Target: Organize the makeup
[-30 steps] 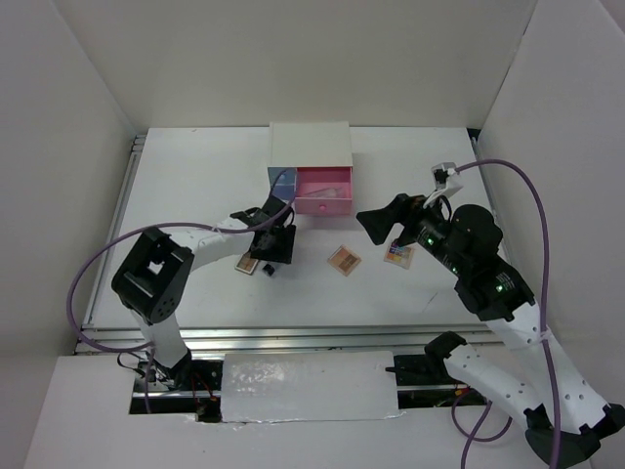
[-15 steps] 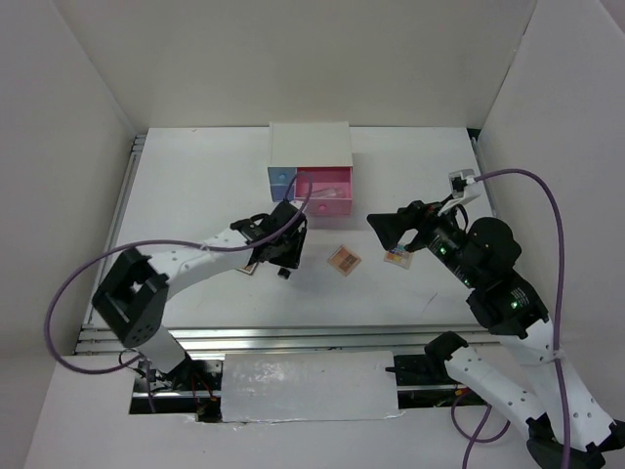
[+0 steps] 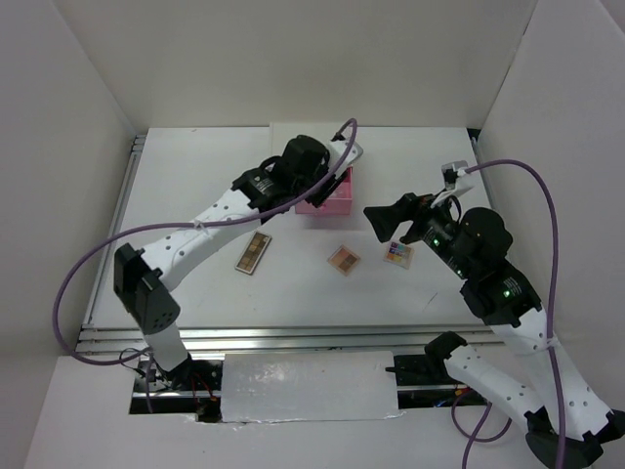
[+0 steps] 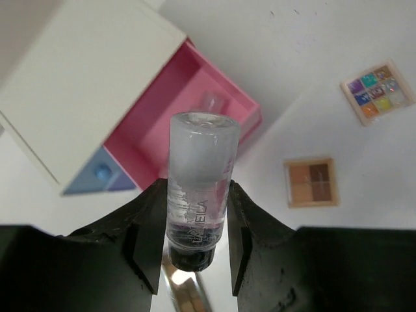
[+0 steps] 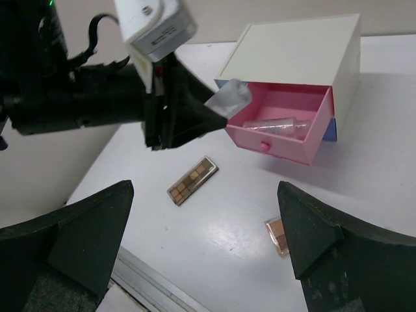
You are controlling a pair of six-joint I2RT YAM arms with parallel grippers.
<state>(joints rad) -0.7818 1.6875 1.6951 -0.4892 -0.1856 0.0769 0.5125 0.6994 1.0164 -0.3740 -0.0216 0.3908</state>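
While hanging over open pink drawer, grips 1 clear bottle by its dark-capped end in left gripper. Holds right gripper spread wide above surface, near multicolour palette. Notes 2nd bottle lying in drawer; long brown palette and pinkish palette flat on surface, apart.

- A white rectangular box with drawers stands on the table, toward its far edge.
- The box's pink plastic drawer is pulled out, with a small round pink knob on its front.
- A pale blue drawer with a blue knob sits shut just beside the pink one.
- The flat white table top lies under the box.
- Plain white walls rise behind the box and to both sides of it.
- Silver metal rails run along the table's near edge, well apart from the box.
- A crinkled white sheet lies beyond those rails, farther from the box.
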